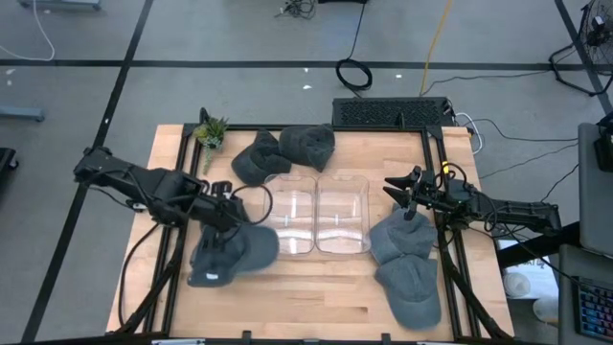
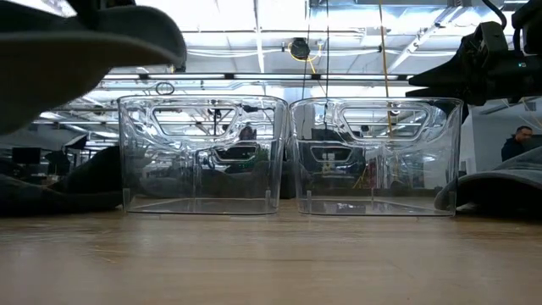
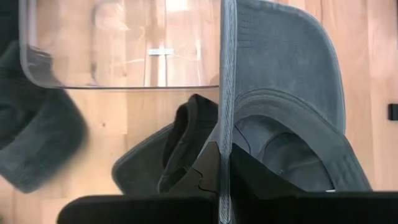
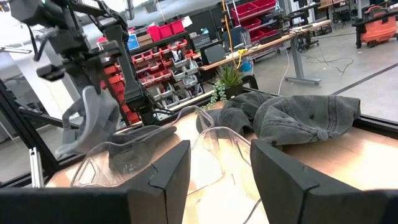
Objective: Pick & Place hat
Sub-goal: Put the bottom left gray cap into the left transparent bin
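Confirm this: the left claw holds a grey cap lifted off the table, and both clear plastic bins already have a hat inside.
Half right. The left claw does hold a grey fabric cap lifted, but both clear plastic bins are empty, as the high view shows.

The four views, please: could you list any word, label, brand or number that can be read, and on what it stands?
None can be read.
The hats carry no visible logo.
The clear bins show no readable label.
The red storage bins in the room behind are too small and blurred to read.
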Available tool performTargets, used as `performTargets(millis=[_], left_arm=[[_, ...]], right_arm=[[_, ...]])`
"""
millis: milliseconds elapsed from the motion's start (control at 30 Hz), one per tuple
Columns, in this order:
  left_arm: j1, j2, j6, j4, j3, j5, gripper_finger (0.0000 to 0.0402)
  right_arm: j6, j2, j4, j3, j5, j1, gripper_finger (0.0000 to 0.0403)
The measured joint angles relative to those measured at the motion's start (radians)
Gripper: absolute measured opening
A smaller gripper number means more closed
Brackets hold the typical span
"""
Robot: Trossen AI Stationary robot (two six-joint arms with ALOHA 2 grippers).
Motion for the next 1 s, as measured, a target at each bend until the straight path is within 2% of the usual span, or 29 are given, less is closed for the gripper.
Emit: performTargets(millis=[200, 400, 700, 1000], left_arm=[[0.016, 0.0, 0.008, -0.089, 0.109, -0.02, 0.001], [0.034, 0.0, 0.07, -0.156, 0.2, -0.133, 0.001], [0.064, 0.0, 0.208, -0.157, 0.298, -0.234, 0.001], [0.064, 0.0, 0.351, -0.154, 0.406, -0.413, 0.001]], right_arm=[[0.0, 0.0, 0.0, 0.0, 0.0, 0.0, 0.0155], [0.0, 0.0, 0.0, 0.0, 0.0, 0.0, 0.0155], [0.0, 0.0, 0.0, 0.0, 0.0, 0.0, 0.0155], [0.0, 0.0, 0.0, 0.0, 0.0, 0.0, 0.0155]])
